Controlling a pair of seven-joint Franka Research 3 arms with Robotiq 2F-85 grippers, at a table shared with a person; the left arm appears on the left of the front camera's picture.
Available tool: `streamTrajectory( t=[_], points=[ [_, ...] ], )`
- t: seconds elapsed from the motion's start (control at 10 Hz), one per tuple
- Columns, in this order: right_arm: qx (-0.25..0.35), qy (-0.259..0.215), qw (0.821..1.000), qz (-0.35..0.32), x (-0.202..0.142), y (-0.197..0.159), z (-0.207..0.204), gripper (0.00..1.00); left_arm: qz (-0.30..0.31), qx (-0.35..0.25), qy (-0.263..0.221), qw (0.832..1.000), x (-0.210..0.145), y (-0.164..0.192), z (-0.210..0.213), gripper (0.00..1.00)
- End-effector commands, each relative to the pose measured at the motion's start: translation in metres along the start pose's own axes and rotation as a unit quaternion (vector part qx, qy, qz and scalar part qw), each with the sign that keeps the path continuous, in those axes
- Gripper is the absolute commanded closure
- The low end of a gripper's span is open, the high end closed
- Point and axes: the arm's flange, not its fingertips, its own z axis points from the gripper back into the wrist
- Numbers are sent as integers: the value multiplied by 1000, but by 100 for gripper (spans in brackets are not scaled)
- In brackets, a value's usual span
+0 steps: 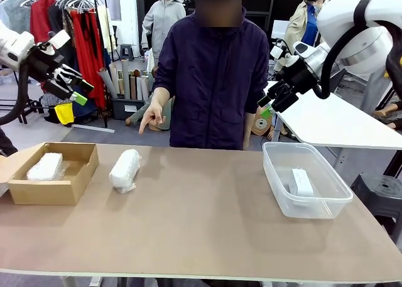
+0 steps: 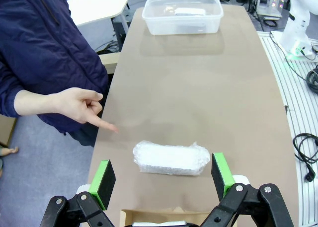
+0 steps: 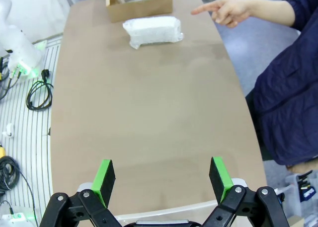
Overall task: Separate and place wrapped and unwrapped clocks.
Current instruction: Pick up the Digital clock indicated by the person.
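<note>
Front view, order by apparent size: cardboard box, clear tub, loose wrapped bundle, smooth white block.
Largest: cardboard box and clear tub, about alike.
Then loose wrapped bundle.
Smallest: smooth white block.

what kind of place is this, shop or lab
Probably a robot test space in a garment workroom: a rack of hanging clothes, upright rolls of material, cables on the floor.
</note>
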Motion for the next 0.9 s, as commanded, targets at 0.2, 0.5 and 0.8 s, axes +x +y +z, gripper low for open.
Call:
streamTrajectory(
  t=[0.2,0.5,0.8],
  points=[
    [0,0,1000,0,0,0,0,0,0,0,0,1000,0,0,0,0],
    [0,0,1000,0,0,0,0,0,161,107,91,977,19,2,-32,0],
    [0,0,1000,0,0,0,0,0,253,164,172,938,32,-14,-69,0]
  ],
)
